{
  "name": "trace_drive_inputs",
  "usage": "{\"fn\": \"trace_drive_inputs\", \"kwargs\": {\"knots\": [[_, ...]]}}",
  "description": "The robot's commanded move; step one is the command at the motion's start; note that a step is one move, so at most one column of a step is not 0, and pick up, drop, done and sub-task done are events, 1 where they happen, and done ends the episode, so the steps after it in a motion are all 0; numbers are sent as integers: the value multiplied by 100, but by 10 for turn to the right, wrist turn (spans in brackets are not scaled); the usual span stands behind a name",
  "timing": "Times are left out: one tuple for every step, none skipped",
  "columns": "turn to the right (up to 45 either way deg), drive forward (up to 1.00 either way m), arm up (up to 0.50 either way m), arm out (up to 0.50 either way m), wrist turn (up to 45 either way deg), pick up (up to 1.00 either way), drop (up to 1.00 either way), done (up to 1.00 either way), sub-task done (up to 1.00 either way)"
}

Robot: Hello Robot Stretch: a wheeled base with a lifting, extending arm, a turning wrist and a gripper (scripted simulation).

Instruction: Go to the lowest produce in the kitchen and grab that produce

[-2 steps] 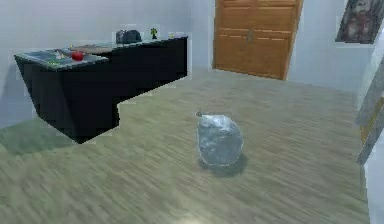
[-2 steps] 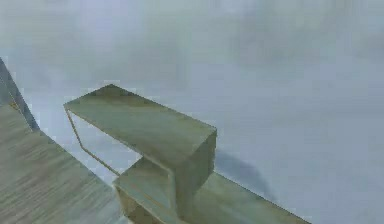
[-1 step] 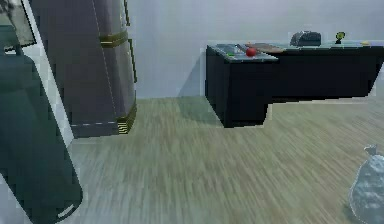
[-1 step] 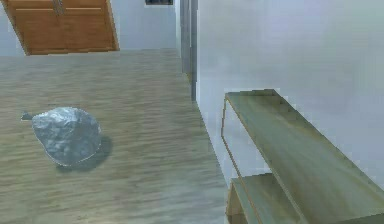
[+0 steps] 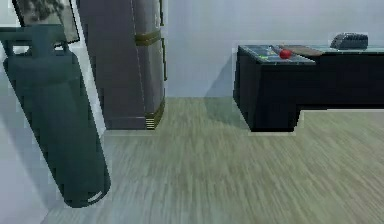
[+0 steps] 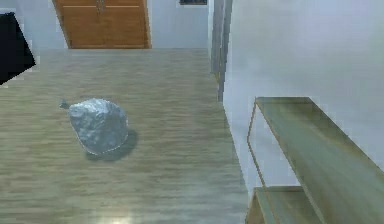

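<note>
Forward view: a small red round thing [image 5: 286, 52], probably the produce, is seen on the dark table [image 5: 275, 95], upper right. The base should be driven there, kept clear of the tank [image 5: 55, 120]. The pincer's state cannot be told.

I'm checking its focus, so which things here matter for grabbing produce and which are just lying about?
For the job: small red round thing, dark counter under it.
Lying about: fridge, dark cylinder, grey crumpled bag, wooden shelf, wooden door.
</note>
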Motion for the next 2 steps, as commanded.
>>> {"fn": "trace_drive_inputs", "kwargs": {"knots": [[0,25,0,0,0,0,0,0,0],[240,0,0,0,0,0,0,0,0]]}}
